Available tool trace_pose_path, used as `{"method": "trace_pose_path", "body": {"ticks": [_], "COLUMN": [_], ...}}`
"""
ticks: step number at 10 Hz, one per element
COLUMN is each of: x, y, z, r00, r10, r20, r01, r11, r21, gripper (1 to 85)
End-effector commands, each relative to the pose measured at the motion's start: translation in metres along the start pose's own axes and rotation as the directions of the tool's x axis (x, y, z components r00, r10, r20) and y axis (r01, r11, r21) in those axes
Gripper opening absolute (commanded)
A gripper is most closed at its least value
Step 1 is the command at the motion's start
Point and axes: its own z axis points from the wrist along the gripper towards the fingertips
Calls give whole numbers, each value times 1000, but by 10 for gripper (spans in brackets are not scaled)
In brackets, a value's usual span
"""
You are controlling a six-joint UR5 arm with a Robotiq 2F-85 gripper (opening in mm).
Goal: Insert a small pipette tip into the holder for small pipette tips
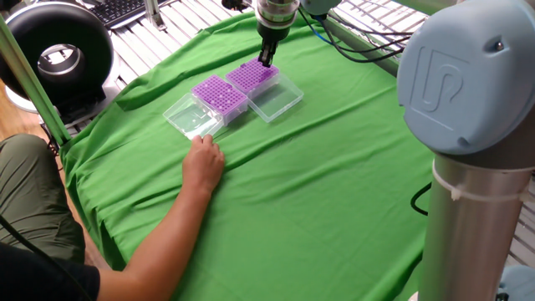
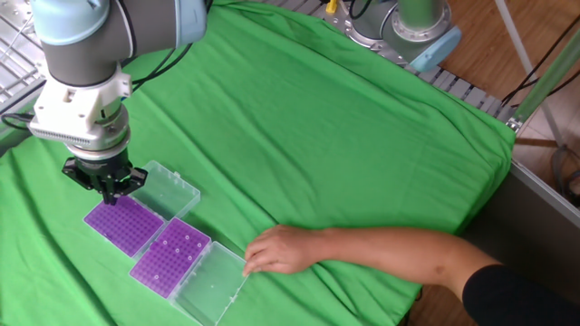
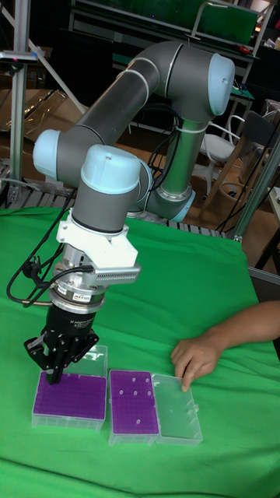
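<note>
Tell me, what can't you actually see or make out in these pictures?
- Pipette tip: too small to tell in any view whether the gripper holds one; its fingers look closed, over the purple rack.
- Rack holes: filled or not cannot be told; only pale dots show on the second rack.
- Person: face and most of the body cut off by frame edges; only the lap, an arm and a hand resting by a clear lid.

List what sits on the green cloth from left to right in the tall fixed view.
Gripper over the left purple rack → second purple rack → its open clear lid → the person's hand, fingers touching that lid's far edge.
</note>
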Motion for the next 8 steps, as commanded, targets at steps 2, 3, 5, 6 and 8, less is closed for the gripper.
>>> {"method": "trace_pose_path", "body": {"ticks": [2, 3, 5, 6, 8], "x": [-1, 0, 1, -1, -10], "y": [-1, 0, 13, 29, 56], "z": [-1, -1, -7, -11, -20], "r00": [999, 1000, 999, 997, 981], "r10": [-34, -29, 24, 70, 171], "r20": [8, 4, -26, -41, -91], "r01": [34, 29, -25, -73, -183], "r11": [999, 1000, 999, 993, 973], "r21": [-2, -7, -46, -97, -141], "gripper": [187, 187, 200, 207, 230]}}
